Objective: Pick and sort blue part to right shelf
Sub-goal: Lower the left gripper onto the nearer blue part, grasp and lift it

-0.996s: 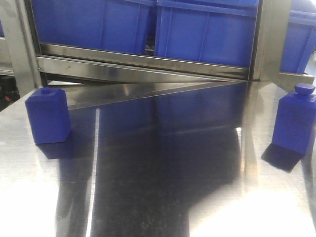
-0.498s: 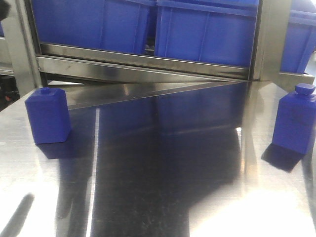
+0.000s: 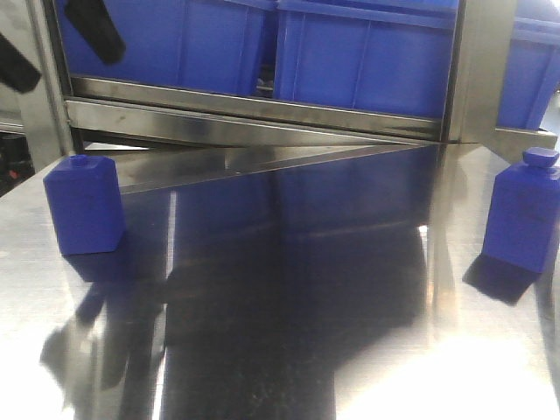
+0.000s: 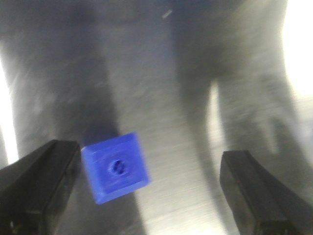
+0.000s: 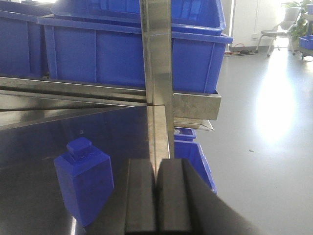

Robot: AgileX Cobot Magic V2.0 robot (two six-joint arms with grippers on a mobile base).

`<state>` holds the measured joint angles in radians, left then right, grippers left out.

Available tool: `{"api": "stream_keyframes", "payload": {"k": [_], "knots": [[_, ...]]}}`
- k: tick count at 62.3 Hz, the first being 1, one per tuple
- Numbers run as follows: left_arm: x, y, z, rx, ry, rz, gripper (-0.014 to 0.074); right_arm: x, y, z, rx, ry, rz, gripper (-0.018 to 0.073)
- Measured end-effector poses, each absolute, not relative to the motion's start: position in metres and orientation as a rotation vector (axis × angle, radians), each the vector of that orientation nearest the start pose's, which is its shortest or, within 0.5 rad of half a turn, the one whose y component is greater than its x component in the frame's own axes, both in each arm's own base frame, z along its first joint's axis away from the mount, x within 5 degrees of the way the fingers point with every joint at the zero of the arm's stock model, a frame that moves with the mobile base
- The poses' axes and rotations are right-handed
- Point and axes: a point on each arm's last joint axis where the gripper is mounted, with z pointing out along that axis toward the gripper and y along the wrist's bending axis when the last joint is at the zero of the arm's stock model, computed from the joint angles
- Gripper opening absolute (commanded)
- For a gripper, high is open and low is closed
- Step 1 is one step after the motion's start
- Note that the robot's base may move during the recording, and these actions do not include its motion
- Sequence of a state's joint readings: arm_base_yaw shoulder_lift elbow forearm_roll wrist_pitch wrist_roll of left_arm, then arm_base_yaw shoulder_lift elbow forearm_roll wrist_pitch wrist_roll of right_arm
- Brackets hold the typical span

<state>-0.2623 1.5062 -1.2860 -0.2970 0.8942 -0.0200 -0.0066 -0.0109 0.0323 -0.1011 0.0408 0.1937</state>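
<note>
A: Since the small blue plastic block (image 4: 116, 168) sits lower left, why is the black left claw (image 4: 151, 155) wide?
B: To fit round it (right claw (image 5: 157, 196) is closed). Steel shelf with blue bins (image 3: 262, 109) is up top.

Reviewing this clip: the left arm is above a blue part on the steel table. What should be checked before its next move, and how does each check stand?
1. Left gripper open wide enough: ok, jaws stand far apart.
2. Blue part centred between the fingers: not ok, it sits close to one finger.
3. Part upright on the table: ok.
4. Right gripper out of the way: ok, shut, empty, beside the second blue part.
5. Free place on the right shelf: cannot tell; only its blue bins show.
</note>
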Motion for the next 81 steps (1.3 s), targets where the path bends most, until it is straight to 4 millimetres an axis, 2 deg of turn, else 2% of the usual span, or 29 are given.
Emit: {"api": "stream_keyframes", "payload": {"k": [8, 17, 38, 45, 58, 64, 69, 81], "knots": [[0.312, -0.11, 0.3, 0.113, 2.725, -0.357, 0.062, 0.057, -0.001, 0.199, 0.08, 1.544, 0.065, 0.0057], [0.323, -0.114, 0.275, 0.026, 2.812, -0.319, 0.062, 0.057, -0.001, 0.199, 0.08, 1.544, 0.065, 0.0057], [0.34, -0.118, 0.232, 0.006, 2.931, -0.268, 0.0618, 0.057, -0.001, 0.199, 0.08, 1.544, 0.065, 0.0057], [0.341, -0.119, 0.227, 0.002, 2.941, -0.264, 0.0568, 0.057, -0.001, 0.199, 0.08, 1.544, 0.065, 0.0057], [0.341, -0.119, 0.228, -0.001, 2.938, -0.265, 0.0352, 0.057, -0.001, 0.199, 0.08, 1.544, 0.065, 0.0057], [0.342, -0.119, 0.228, -0.001, 2.937, -0.266, 0.0282, 0.057, -0.001, 0.199, 0.08, 1.544, 0.065, 0.0057], [0.342, -0.119, 0.228, -0.001, 2.936, -0.266, 0.0257, 0.057, -0.001, 0.199, 0.08, 1.544, 0.065, 0.0057], [0.341, -0.119, 0.229, 0.001, 2.945, -0.264, 0.0259, 0.057, -0.001, 0.199, 0.08, 1.544, 0.065, 0.0057]]}}
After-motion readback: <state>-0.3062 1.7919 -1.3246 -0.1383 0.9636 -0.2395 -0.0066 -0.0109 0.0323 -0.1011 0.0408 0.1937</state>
